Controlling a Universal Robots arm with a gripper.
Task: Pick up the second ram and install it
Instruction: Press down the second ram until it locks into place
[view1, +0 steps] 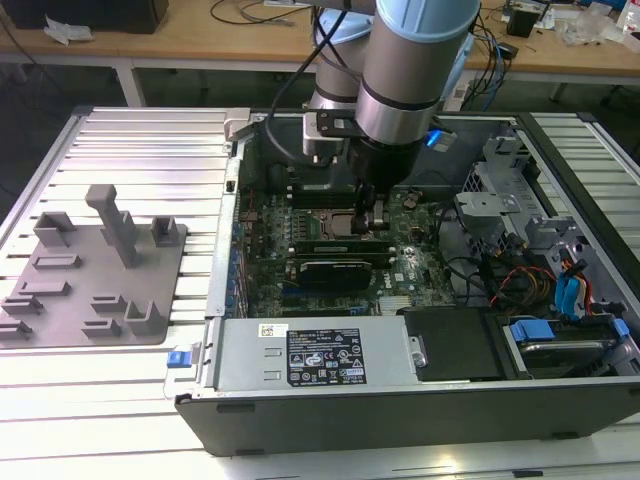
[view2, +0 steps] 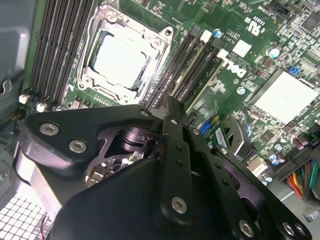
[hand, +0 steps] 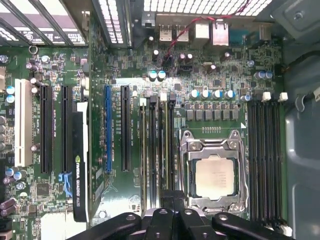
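1. Step in hand, as I read it: seating the second ram stick in its slot. I'm well inside the computer case (view1: 400, 420), low over the motherboard (hand: 220, 65).
2. My end effector (view2: 169, 107) is fully shut. It doesn't clamp the stick; at most it just bears on it.
3. The second ram stick (view2: 200, 70) stands on edge in the slot bank just beside the processor socket (hand: 215, 175), and its top edge runs right up to my tips.
4. Seating calls for straight-down, even pressure, with the stick kept square in the slot so both end latches (view2: 216, 34) close.
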